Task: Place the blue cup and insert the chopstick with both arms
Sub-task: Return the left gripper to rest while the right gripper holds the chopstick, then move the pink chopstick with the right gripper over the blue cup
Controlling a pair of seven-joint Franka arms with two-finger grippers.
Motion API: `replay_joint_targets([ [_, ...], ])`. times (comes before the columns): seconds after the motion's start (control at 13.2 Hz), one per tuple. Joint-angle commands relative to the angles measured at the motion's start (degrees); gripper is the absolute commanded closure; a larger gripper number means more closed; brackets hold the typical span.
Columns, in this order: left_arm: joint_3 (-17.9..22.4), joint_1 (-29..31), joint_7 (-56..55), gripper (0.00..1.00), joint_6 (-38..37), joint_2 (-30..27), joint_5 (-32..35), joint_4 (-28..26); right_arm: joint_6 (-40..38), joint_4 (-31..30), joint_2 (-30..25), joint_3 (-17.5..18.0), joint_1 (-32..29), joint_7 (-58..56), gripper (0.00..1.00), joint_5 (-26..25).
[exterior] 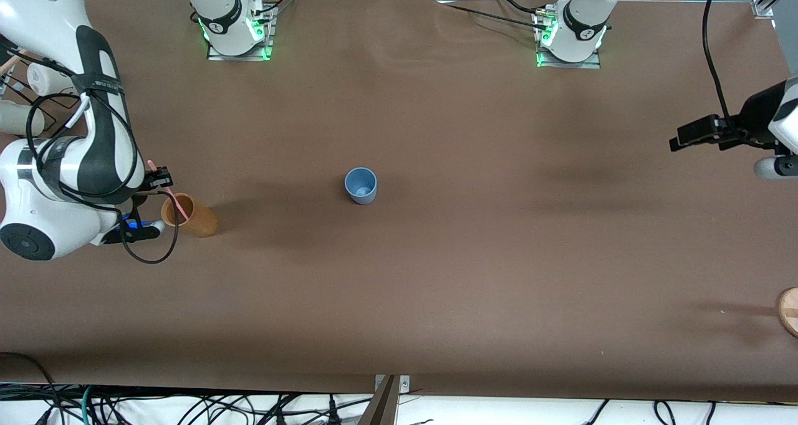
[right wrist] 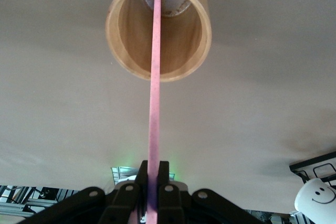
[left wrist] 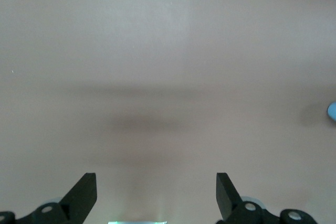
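Note:
The blue cup (exterior: 361,186) stands upright in the middle of the table, with neither gripper near it. My right gripper (exterior: 162,179) (right wrist: 153,169) is shut on the pale-pink chopstick (exterior: 178,204) (right wrist: 154,77). The stick's lower end reaches into the mouth of the tan cup (exterior: 189,215) (right wrist: 157,24), which stands toward the right arm's end of the table. My left gripper (exterior: 682,137) (left wrist: 156,182) hangs open over bare table at the left arm's end, nothing between its fingers. A sliver of the blue cup (left wrist: 332,111) shows at the edge of the left wrist view.
A white smiley mug (right wrist: 315,198) and a black wire rack sit by the right arm's end of the table. A round wooden piece (exterior: 789,310) lies at the table edge at the left arm's end. Cables trail from the right arm beside the tan cup.

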Motion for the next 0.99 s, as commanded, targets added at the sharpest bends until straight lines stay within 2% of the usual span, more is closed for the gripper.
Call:
replay_joint_targets([
  [0.0,-1.79,-0.28,1.83,0.0,-0.16,-2.6,5.47,-2.63,-4.0,4.4,0.64,0.34,-0.05,-0.58,1.0,0.71],
  [0.08,-3.54,-0.2,2.09,0.0,-0.34,-2.52,7.68,-2.55,-5.49,5.8,0.47,0.34,0.29,-0.58,1.0,0.71],
  [0.53,-3.91,-0.37,2.09,0.0,-0.25,-1.2,7.61,-1.58,-14.81,11.87,-0.32,0.34,3.19,1.7,1.0,0.62],
  [0.91,-3.82,-0.11,2.18,0.0,-0.25,-0.41,7.35,-0.79,-17.81,15.48,-1.46,0.87,11.79,3.46,1.0,0.71],
])
